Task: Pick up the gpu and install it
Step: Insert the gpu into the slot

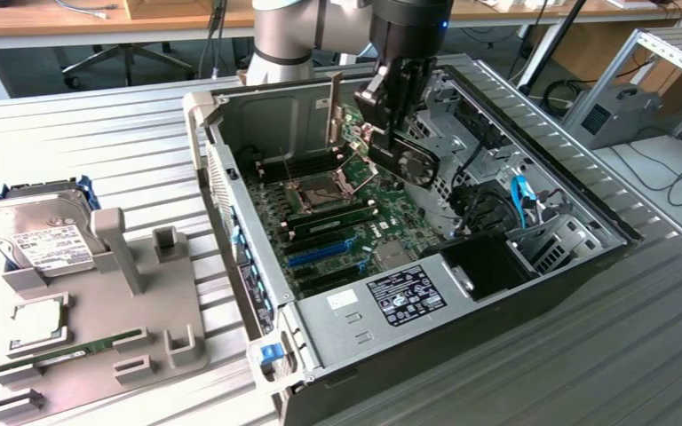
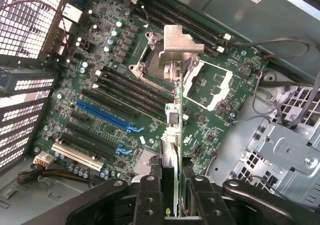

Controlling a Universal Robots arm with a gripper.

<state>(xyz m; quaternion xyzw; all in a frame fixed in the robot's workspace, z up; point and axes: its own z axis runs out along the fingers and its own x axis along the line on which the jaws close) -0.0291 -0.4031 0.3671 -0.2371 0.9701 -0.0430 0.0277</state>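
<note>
Mobo below; gripper w/ green gpu (edge-on).

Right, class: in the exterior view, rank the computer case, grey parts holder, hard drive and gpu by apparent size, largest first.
1. computer case
2. grey parts holder
3. hard drive
4. gpu
The gpu is partly hidden and sits elsewhere in the scene, so its place below the hard drive is unsure.
</note>
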